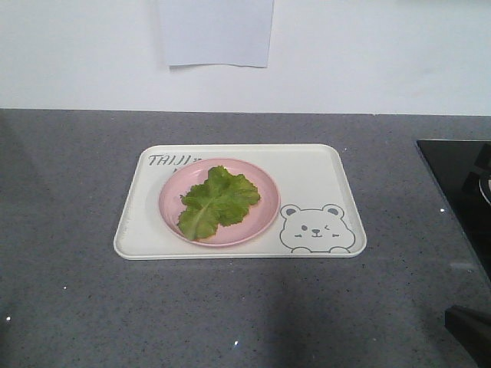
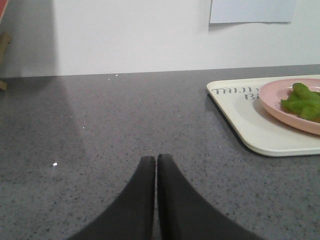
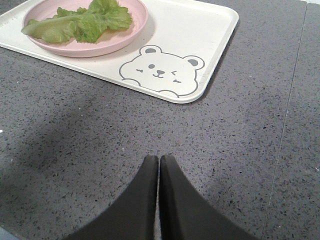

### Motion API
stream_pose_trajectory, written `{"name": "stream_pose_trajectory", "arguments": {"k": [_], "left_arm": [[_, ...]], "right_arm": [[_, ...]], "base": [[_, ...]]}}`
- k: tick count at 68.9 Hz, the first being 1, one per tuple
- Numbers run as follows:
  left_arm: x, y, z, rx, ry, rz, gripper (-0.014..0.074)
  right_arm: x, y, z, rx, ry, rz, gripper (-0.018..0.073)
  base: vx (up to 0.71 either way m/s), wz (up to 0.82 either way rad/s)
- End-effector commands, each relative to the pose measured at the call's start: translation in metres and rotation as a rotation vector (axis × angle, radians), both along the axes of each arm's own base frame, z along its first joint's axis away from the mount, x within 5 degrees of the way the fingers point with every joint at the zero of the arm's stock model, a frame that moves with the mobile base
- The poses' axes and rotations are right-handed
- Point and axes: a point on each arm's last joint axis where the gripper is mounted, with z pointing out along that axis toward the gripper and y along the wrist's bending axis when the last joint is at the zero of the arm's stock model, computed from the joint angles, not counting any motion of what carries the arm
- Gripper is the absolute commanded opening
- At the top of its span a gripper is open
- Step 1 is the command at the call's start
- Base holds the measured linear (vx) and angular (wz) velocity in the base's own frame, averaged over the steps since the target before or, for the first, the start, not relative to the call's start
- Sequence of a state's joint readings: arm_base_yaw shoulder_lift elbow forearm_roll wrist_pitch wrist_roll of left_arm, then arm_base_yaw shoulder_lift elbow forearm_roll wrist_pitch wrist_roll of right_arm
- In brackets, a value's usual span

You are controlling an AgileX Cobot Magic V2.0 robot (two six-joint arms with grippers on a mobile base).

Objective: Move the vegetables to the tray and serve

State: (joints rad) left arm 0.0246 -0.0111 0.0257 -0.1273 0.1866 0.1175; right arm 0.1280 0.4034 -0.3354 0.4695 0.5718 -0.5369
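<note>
Lettuce (image 1: 218,201) on pink plate (image 1: 261,184) centre-frame on tray (image 1: 322,172), both end effectors, left (image 2: 156,161) and right (image 3: 159,161), closed empty over grey bench (image 1: 69,192).

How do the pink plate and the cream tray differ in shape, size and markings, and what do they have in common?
The pink plate is round; the tray is rectangular with rounded corners. The plate is smaller and sits on the tray's left half. The plate is plain pink and holds the lettuce leaf; the tray is cream-white, printed with grey lettering and a winking bear. Both are shallow with raised rims and lie flat on the grey counter.
</note>
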Motion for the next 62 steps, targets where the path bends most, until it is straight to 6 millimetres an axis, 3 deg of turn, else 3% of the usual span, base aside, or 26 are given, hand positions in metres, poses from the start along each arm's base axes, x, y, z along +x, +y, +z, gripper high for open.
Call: {"name": "stream_pose_trajectory", "arguments": {"k": [1,62], "left_arm": [[0.0003,0.0006,-0.0038,-0.014,-0.036,0.009,-0.0007],[0.0003,0.0013,-0.004,-0.116,-0.035,0.026,-0.0006]], "right_arm": [[0.0034,-0.0008,0.0127,0.017,-0.071,-0.02,-0.0006],[0.0033,-0.0008,0.0126,0.019,-0.07,-0.02,-0.0006]], "base": [[0.0,0.0],[0.0,0.0]]}}
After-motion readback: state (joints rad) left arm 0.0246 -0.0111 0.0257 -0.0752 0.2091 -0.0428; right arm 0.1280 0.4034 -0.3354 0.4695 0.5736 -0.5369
